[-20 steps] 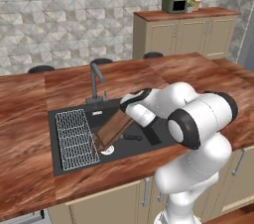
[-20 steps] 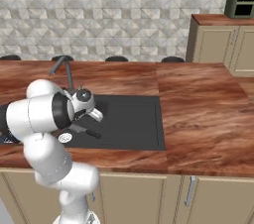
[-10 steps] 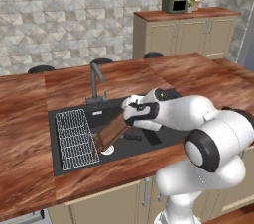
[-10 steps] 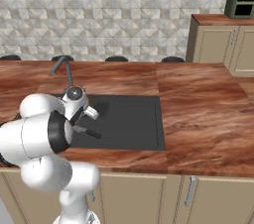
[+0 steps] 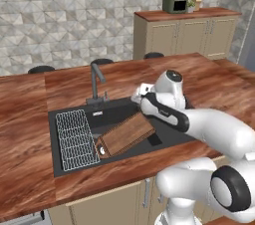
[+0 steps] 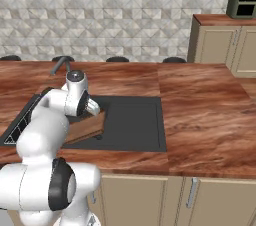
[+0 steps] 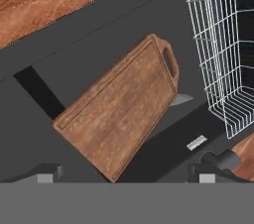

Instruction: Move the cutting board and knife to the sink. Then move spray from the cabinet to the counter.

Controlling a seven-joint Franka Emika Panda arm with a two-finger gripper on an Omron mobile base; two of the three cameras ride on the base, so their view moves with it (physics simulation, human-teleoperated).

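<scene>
The brown wooden cutting board (image 7: 121, 114) lies slanted in the black sink (image 7: 99, 34), its handle-hole end toward the grey wire rack (image 7: 223, 49). My gripper (image 7: 129, 172) hangs by the board's back corner, open, its fingertips (image 7: 48, 172) wide apart and holding nothing. From the left base view the board (image 5: 124, 133) rests between the rack (image 5: 74, 138) and my gripper (image 5: 140, 98). A small grey sliver (image 7: 182, 99) pokes out from under the board; I cannot tell whether it is the knife. The spray is out of view.
The curved grey faucet (image 5: 96, 77) stands behind the sink. Reddish-brown counter (image 5: 30, 119) surrounds the basin. A beige cabinet run (image 5: 184, 35) at the back right carries a green-grey appliance (image 5: 175, 0). My arm crosses the sink's right side.
The gripper has opened and let go of the cutting board, which now lies lower in the sink. The hand has pulled back and up from it.
</scene>
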